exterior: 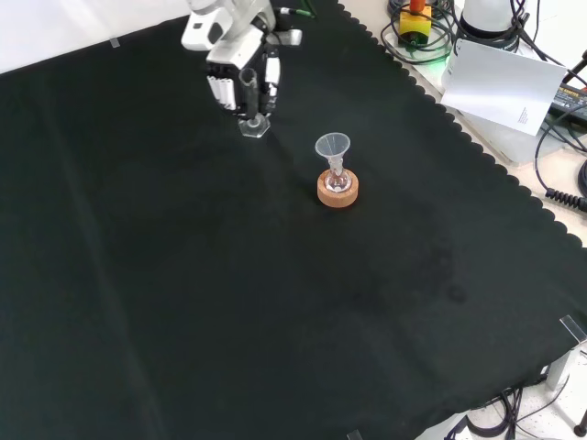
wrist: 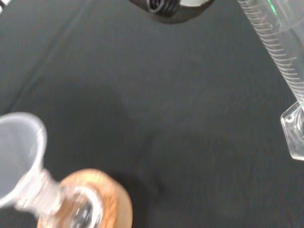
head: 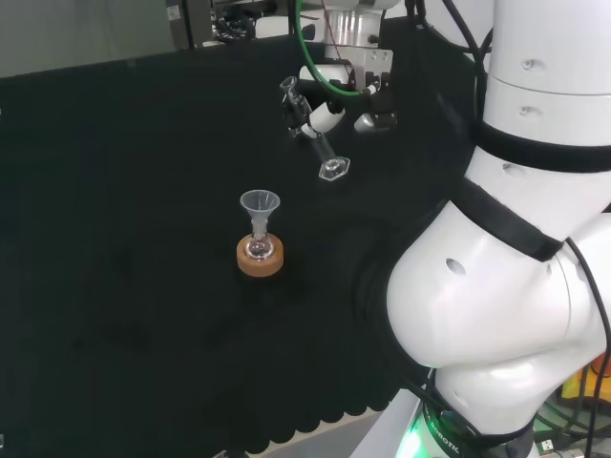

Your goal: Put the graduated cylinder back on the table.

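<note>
Your table (exterior: 183, 302) is draped in black cloth with a scalloped edge, and most of it lies bare in the front view. Nearest of the ware, a little right of the middle in that view, you have a cork ring (exterior: 337, 190) with a small clear flask (exterior: 337, 180) seated in it and a clear funnel (exterior: 333, 147) standing in the flask's neck. Farther off and to the left in the front view, you will find the hand (exterior: 240, 66), its fingers (exterior: 223, 92) curled round the upper part of the graduated cylinder (exterior: 251, 108). The cylinder hangs below the fingers with its hexagonal foot (exterior: 255, 126) lowest. In the head view you can see it tilted, the foot (head: 333, 169) swung down and to the right, clear of the cloth, with the open mouth up by the hand (head: 325, 116). In the wrist view its graduated wall (wrist: 278, 45) runs close by, apart from the funnel (wrist: 19, 152).
</note>
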Motion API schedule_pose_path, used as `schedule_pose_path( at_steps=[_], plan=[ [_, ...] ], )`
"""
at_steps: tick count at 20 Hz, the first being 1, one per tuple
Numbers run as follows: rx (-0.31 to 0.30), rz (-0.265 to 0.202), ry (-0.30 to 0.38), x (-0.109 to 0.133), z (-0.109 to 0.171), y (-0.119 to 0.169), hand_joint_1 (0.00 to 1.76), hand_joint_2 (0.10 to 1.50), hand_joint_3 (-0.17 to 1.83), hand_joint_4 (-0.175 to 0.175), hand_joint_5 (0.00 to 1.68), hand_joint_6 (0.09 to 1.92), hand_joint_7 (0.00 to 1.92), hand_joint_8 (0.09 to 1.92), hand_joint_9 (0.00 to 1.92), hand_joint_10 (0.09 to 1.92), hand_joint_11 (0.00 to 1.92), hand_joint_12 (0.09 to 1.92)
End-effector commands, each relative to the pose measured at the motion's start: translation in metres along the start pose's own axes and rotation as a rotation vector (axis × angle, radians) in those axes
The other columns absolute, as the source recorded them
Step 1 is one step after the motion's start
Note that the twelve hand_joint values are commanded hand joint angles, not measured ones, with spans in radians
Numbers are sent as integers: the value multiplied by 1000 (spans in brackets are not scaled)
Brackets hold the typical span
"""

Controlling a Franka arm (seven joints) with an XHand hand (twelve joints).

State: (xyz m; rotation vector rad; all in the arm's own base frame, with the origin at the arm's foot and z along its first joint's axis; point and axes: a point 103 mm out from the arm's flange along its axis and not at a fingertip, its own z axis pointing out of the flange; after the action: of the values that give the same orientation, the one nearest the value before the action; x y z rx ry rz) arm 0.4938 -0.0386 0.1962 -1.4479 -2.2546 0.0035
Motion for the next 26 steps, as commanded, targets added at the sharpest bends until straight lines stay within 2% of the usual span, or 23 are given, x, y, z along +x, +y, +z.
schedule_pose_path(
  at_steps=[1, 10, 17, 26],
  plan=[
    [-147, -49, 85, -38, -4, 37, 1257, 1126, 0, -175, 945, 1055, 983, 1035, 1448, 87, 1224, 736],
    [-251, -80, 154, -63, 3, 67, 1256, 1126, 0, -175, 945, 1056, 982, 1036, 1446, 87, 1222, 737],
    [-282, -78, 202, -76, 16, 74, 1256, 1127, 0, -175, 944, 1058, 981, 1038, 1443, 87, 1219, 738],
    [-291, -78, 206, -82, 28, 82, 1256, 1127, 1, -175, 943, 1060, 979, 1040, 1440, 87, 1217, 741]
  ],
)
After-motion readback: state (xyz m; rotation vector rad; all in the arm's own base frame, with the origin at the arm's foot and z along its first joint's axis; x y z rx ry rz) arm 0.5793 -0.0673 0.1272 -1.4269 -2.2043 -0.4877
